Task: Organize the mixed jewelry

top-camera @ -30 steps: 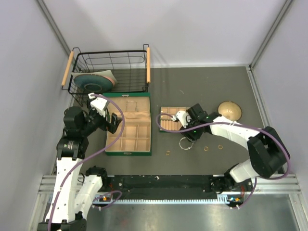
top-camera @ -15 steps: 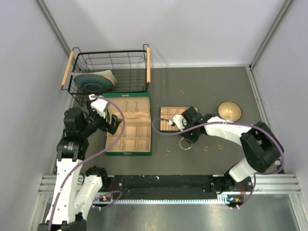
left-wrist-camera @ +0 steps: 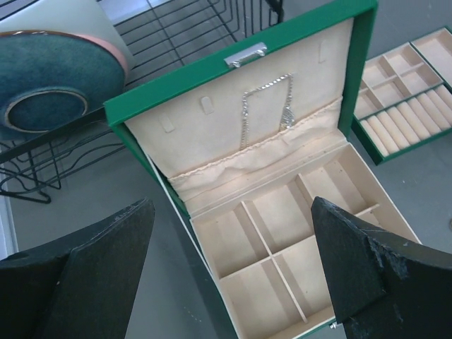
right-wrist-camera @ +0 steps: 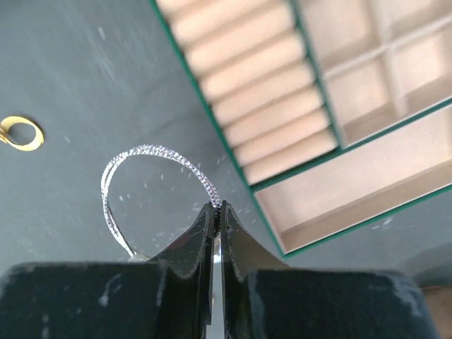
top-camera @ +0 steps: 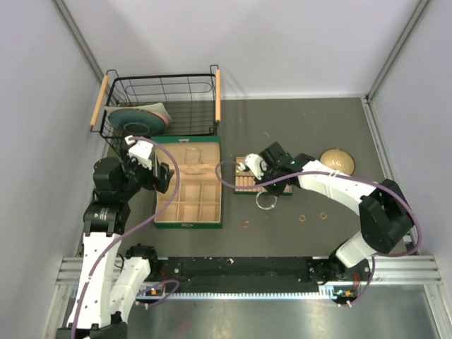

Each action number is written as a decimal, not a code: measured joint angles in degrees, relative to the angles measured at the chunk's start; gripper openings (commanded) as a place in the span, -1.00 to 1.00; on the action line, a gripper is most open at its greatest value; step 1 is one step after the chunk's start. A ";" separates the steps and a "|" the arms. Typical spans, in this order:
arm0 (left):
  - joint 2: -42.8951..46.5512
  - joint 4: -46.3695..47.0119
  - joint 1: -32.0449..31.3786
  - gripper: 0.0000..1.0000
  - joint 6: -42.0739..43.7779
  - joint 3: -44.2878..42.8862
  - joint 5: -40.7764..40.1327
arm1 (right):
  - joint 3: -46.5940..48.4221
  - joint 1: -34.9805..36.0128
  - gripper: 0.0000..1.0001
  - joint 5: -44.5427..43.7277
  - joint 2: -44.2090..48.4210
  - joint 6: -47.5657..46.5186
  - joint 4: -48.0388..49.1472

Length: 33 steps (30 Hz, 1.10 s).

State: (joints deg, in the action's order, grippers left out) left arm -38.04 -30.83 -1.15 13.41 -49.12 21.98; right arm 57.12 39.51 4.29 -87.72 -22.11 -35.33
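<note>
My right gripper is shut on the rim of the thin silver bracelet, a beaded hoop that hangs over the grey table beside the small tray insert. From above, the bracelet shows just below the right gripper, at the insert's near edge. One gold ring lies to its left. Three gold rings lie loose on the table. My left gripper hangs open above the green box, holding nothing.
The box's beige lid holds a silver chain. A black wire basket with a teal plate stands behind the box. A round tan bowl sits at the right. The tray insert lies between box and bowl.
My right gripper has shut on the bracelet and moved up and left toward the tray insert, and the bracelet has shifted with it. The left gripper shifted slightly.
</note>
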 measured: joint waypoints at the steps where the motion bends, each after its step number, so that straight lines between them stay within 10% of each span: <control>1: 0.00 0.37 0.09 0.98 -0.57 0.00 -0.68 | 2.78 0.59 -1.00 -0.17 0.00 -0.26 -1.07; 14: -1.62 4.33 3.74 0.98 -6.27 0.09 -7.89 | 30.10 9.51 -1.00 -1.31 -9.27 -0.92 -5.05; 33: -1.53 5.40 5.57 0.98 -7.67 1.25 -13.55 | 44.33 14.82 -1.00 -2.29 -29.49 -0.22 -5.77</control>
State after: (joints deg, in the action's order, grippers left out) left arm -39.57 -25.43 4.43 5.74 -47.88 8.43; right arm 101.45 54.33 2.00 -117.21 -22.33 -41.10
